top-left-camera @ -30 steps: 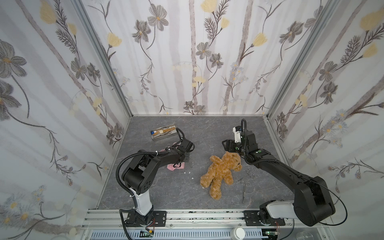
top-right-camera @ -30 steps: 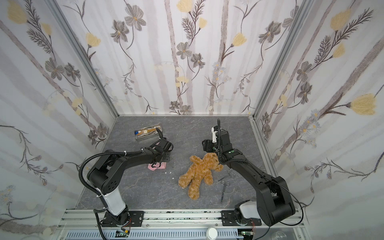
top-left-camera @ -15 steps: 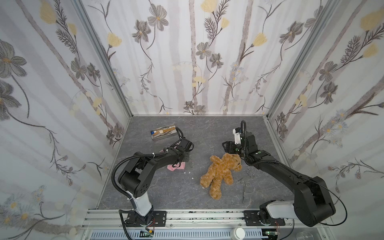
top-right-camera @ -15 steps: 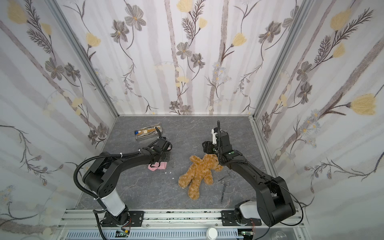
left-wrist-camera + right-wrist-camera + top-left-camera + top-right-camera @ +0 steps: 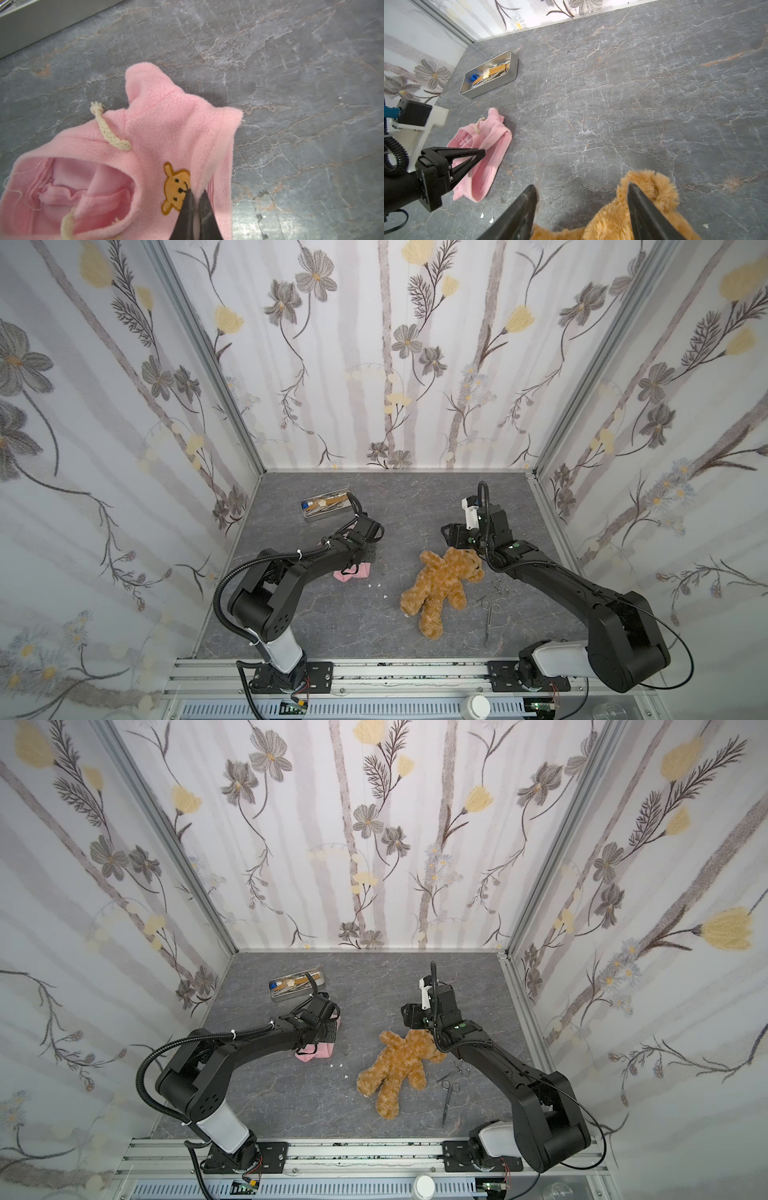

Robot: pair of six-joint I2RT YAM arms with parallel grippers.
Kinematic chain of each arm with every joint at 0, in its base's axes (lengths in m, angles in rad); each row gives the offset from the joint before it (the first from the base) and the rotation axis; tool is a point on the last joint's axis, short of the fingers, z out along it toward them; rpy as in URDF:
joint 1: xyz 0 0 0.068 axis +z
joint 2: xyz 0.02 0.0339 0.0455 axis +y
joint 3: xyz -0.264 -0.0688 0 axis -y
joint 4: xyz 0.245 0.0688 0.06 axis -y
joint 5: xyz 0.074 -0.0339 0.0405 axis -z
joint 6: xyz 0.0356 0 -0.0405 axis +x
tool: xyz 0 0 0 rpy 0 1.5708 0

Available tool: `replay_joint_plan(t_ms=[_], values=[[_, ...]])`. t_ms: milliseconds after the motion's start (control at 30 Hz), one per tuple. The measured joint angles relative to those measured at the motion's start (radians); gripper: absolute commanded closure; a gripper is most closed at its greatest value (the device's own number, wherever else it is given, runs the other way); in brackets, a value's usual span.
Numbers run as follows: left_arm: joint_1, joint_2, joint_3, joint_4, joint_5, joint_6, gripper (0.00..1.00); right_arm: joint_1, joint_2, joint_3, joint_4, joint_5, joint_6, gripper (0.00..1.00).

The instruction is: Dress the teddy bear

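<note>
barely begun: the teddy bear (image 5: 440, 589) lies bare on the tabletop (image 5: 415, 506), right of the pink hoodie (image 5: 166, 135) pinched in the left gripper (image 5: 195, 193)'s shut jaws, while the right gripper (image 5: 581, 186) holds its jaws wide, empty in the air above the bear.

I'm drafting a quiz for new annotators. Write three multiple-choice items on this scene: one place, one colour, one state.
1. Where is the metal tin? A) far back, left B) far front, right C) dead centre
2. What colour is the hoodie? A) blue B) pink C) green
3. The left gripper is: A) open over the tin B) open beside the hoodie C) shut on the hoodie
Answers: A, both top views place it there; B, its fleece is pink; C, it pinches the fleece in the left wrist view.
</note>
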Motion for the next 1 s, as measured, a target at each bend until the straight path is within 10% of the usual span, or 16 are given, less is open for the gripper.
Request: replay_joint_plan(t_ms=[1000], values=[[0.010,-0.046,0.043,0.171,0.231,-0.045,1.00,0.148,0.594,0.296,0.260,-0.292,0.027,0.41]])
